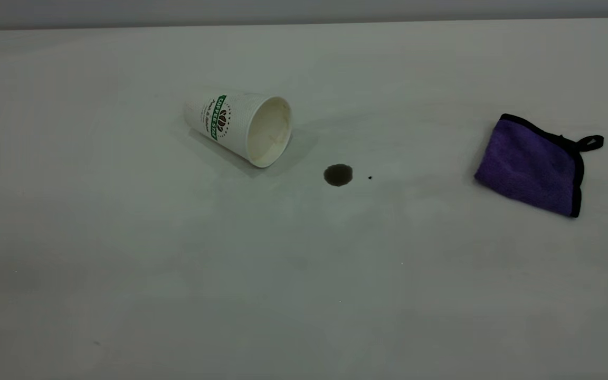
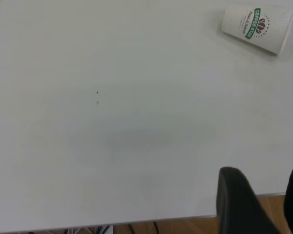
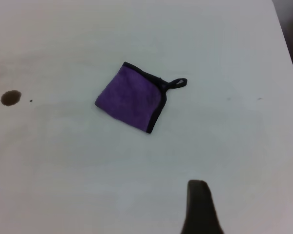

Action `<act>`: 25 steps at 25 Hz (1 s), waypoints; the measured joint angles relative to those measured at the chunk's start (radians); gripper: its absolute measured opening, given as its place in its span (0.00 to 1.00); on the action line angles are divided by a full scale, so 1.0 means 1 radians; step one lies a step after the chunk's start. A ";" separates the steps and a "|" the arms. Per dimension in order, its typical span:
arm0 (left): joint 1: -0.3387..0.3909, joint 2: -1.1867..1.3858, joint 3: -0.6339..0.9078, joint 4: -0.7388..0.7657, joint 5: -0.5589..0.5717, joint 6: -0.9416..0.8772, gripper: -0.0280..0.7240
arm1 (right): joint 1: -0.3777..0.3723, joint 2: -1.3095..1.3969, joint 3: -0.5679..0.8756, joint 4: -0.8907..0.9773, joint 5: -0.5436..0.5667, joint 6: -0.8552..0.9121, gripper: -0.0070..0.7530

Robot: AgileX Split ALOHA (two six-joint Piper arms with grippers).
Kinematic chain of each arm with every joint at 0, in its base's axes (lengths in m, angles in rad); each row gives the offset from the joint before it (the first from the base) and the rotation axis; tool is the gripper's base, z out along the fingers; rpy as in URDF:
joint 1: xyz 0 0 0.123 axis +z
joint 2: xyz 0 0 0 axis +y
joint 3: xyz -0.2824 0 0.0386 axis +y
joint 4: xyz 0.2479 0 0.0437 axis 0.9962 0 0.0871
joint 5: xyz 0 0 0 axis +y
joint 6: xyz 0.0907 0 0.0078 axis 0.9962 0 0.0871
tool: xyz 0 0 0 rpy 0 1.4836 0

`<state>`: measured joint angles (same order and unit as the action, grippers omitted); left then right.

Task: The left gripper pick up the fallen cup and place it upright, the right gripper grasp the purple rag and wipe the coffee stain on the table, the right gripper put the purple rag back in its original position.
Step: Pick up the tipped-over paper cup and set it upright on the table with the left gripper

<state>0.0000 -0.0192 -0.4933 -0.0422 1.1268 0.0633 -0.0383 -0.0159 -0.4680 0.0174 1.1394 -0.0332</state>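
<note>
Left gripper: you see two dark fingers with a clear gap between them, so it stands apart and holds nothing. It hangs over the near edge of the table, well apart from the cup.

Right gripper: only one dark finger tip shows, but the gripper stands apart. It holds nothing you can see and hangs well short of the rag.

Cup: it lies on its side around the middle of the table, toward the far edge, its mouth turned toward the stain.

Stain: a small round dark blot just beside the cup's mouth, with a tiny black speck near it.

Rag: folded flat toward the right edge, loop tab pointing outward, well apart from the stain.

Risk, cup: it is round and tapered, so a push from one finger could roll it, likely in an arc. Close on the wall squarely.

Risk, rag: it lies flat, so a shallow pinch may catch one layer and unfold it.

Risk, wipe: the cup sits close to the stain, so wiping first could knock it.

Views: only the exterior view shows cup, stain and rag together, but no gripper. The left wrist view misses the stain; the right wrist view misses the cup.
</note>
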 joint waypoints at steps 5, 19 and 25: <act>0.000 0.000 0.000 0.000 0.000 0.000 0.44 | 0.000 0.000 0.000 0.000 0.000 0.000 0.73; 0.000 0.000 0.000 0.000 0.000 0.000 0.44 | 0.000 0.000 0.000 0.000 0.000 0.000 0.73; 0.000 0.000 0.000 -0.014 0.000 -0.025 0.44 | 0.000 0.000 0.000 0.000 0.000 0.000 0.73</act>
<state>0.0000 -0.0192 -0.4933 -0.0560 1.1268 0.0384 -0.0383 -0.0159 -0.4680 0.0174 1.1394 -0.0332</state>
